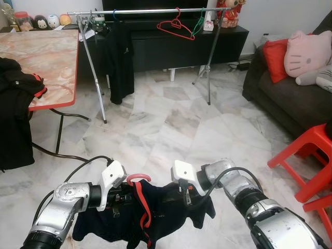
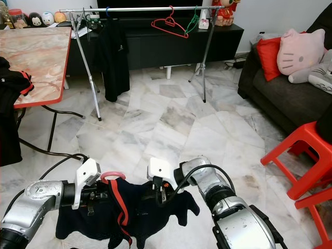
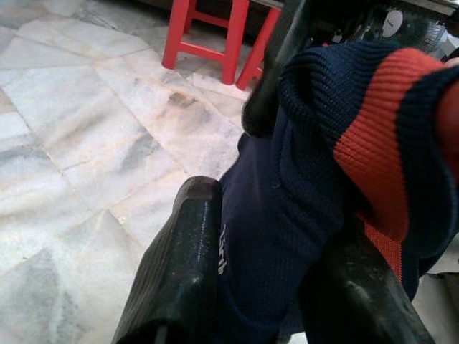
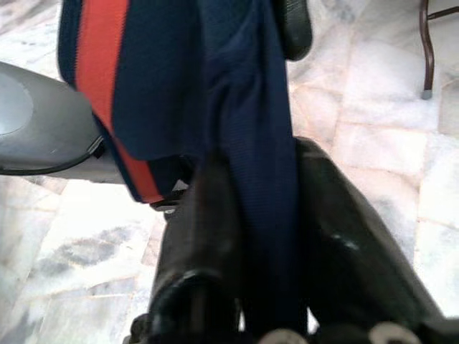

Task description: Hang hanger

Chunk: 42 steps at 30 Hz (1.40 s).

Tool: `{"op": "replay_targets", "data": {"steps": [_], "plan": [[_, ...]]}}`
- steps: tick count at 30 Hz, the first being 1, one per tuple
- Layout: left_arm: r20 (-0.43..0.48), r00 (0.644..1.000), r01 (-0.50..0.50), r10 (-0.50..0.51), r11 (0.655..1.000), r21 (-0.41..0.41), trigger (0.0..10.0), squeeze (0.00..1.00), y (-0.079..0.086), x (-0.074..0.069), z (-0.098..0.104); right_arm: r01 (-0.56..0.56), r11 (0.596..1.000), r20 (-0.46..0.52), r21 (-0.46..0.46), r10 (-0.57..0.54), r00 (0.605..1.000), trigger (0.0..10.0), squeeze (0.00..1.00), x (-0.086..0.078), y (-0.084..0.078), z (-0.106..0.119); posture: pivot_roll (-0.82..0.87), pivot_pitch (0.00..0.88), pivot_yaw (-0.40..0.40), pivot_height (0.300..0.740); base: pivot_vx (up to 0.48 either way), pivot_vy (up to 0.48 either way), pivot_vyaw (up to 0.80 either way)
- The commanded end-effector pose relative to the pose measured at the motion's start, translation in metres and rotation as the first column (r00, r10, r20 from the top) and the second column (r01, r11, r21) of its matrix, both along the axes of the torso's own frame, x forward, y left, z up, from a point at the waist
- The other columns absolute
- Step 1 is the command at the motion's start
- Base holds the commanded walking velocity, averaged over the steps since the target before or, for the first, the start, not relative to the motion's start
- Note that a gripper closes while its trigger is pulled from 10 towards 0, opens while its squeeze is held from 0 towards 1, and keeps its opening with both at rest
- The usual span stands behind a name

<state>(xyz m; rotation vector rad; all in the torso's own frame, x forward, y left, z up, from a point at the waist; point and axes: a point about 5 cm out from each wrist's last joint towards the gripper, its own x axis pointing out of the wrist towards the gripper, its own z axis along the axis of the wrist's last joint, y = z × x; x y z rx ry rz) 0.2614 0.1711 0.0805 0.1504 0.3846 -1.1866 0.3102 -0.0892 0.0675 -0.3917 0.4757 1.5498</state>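
Observation:
A dark navy garment with red trim [image 1: 150, 212] hangs between my two arms, low in front of me, with a red hanger hook [image 1: 138, 178] poking up at its collar. My left gripper [image 1: 128, 198] is shut on the garment near the collar; in the left wrist view the navy knit [image 3: 287, 215] sits pinched between the black fingers [image 3: 179, 265]. My right gripper [image 1: 174, 199] is shut on the garment's other side, cloth [image 4: 258, 186] clamped between its fingers [image 4: 337, 236]. A metal clothes rail [image 1: 150, 11] stands across the room.
On the rail hang a black garment [image 1: 118, 57], a red hanger [image 1: 175, 28] and a green one [image 1: 199, 23]. A marble-top table [image 1: 46, 57] with black clothes [image 1: 15, 114] is at left. A sofa [image 1: 295, 98] and red stool [image 1: 311, 155] stand right. Marble floor lies between.

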Motion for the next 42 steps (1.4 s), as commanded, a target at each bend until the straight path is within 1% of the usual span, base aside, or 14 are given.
{"op": "replay_targets", "data": {"steps": [1, 10, 22, 27, 28, 29, 30, 31, 34, 35, 36, 38, 39, 42], "plan": [[0.006, 0.998, 0.058, -0.058, 0.998, -0.024, 0.0, 0.0, -0.011, -0.003, 0.0, 0.061, 0.998, 0.043, 0.024, -0.062, 0.997, 10.0, 1.0, 0.01, -0.001, 0.01, 0.08, 0.0, -0.086, 0.74, 0.0, 0.0, 0.0], [0.008, 0.999, -0.044, 0.044, 0.999, 0.005, 0.0, 0.0, -0.004, 0.0, -0.009, 0.181, 0.983, 0.138, -0.015, -0.177, 0.974, 10.0, 1.0, 0.019, -0.003, 0.01, 0.08, 0.0, -0.084, 0.74, 0.0, 0.0, 0.0], [0.061, 0.949, -0.314, 0.31, 0.943, 0.105, 0.0, 0.0, 0.01, 0.015, -0.032, 0.304, 0.952, 0.217, 0.032, -0.303, 0.928, 10.0, 1.0, 0.032, -0.012, 0.021, 0.07, 0.0, -0.083, 0.74, 0.0, 0.0, 0.0], [0.089, 0.906, -0.423, 0.414, 0.894, 0.148, 0.0, 0.0, 0.015, 0.021, -0.041, 0.441, 0.893, 0.261, 0.088, -0.448, 0.855, 10.0, 1.0, 0.042, -0.021, 0.028, 0.07, 0.0, -0.083, 0.74, 0.0, 0.0, 0.0], [0.101, 0.883, -0.469, 0.458, 0.866, 0.172, 0.0, 0.0, 0.017, 0.024, -0.045, 0.521, 0.844, 0.287, 0.128, -0.534, 0.795, 10.0, 0.87, 0.049, -0.027, 0.034, 0.07, 0.0, -0.081, 0.74, 0.0, 0.0, 0.0], [0.106, 0.86, -0.511, 0.5, 0.838, 0.191, 0.0, 0.0, 0.019, 0.026, -0.048, 0.588, 0.793, 0.296, 0.16, -0.607, 0.738, 10.0, 0.57, 0.054, -0.033, 0.039, 0.06, 0.0, -0.079, 0.74, 0.0, 0.0, 0.0], [0.11, 0.844, -0.536, 0.525, 0.819, 0.202, 0.0, 0.0, 0.021, 0.027, -0.05, 0.629, 0.756, 0.3, 0.18, -0.651, 0.697, 10.0, 0.57, 0.057, -0.037, 0.042, 0.06, 0.0, -0.079, 0.74, 0.0, 0.0, 0.0], [0.114, 0.821, -0.57, 0.56, 0.794, 0.21, 0.0, 0.0, 0.022, 0.029, -0.053, 0.71, 0.669, 0.292, 0.218, -0.739, 0.607, 10.0, 0.06, 0.063, -0.048, 0.047, 0.06, 0.0, -0.076, 0.74, 0.0, 0.0, 0.0], [0.153, 0.687, -0.723, 0.711, 0.646, 0.245, 0.2, 0.0, 0.033, 0.036, -0.058, 0.844, 0.446, 0.249, 0.297, -0.89, 0.382, 10.0, 0.0, 0.072, -0.078, 0.057, 0.04, 0.0, -0.069, 0.74, 0.0, 0.0, 0.0], [0.153, 0.687, -0.723, 0.711, 0.646, 0.245, 0.2, 0.0, 0.033, 0.036, -0.058, 0.844, 0.446, 0.249, 0.297, -0.89, 0.382, 10.0, 0.0, 0.072, -0.078, 0.057, 0.04, 0.0, -0.069, 0.74, 0.0, 0.0, 0.0], [0.176, 0.62, -0.78, 0.764, 0.579, 0.236, 5.8, 0.0, 0.038, 0.038, -0.059, 0.908, 0.29, 0.203, 0.302, -0.95, 0.236, 10.0, 0.0, 0.073, -0.098, 0.057, 0.03, 0.0, -0.064, 0.74, 0.0, 0.0, 0.0], [0.18, 0.566, -0.82, 0.804, 0.526, 0.226, 9.2, 0.0, 0.042, 0.039, -0.061, 0.949, 0.139, 0.185, 0.282, -0.979, 0.088, 10.0, 0.0, 0.071, -0.12, 0.053, 0.02, 0.0, -0.061, 0.74, 0.0, 0.0, 0.0], [0.171, 0.521, -0.847, 0.836, 0.482, 0.223, 10.0, 0.0, 0.045, 0.038, -0.064, 0.965, 0.039, 0.218, 0.258, -0.976, -0.019, 10.0, 0.0, 0.065, -0.139, 0.048, 0.01, 0.0, -0.059, 0.74, 0.0, 0.0, 0.0], [0.164, 0.463, -0.878, 0.871, 0.426, 0.219, 10.0, 0.0, 0.048, 0.037, -0.067, 0.971, -0.075, 0.211, 0.229, -0.969, -0.125, 10.0, 0.0, 0.057, -0.155, 0.038, 0.01, 0.0, -0.06, 0.74, 0.0, 0.0, 0.0]]}}
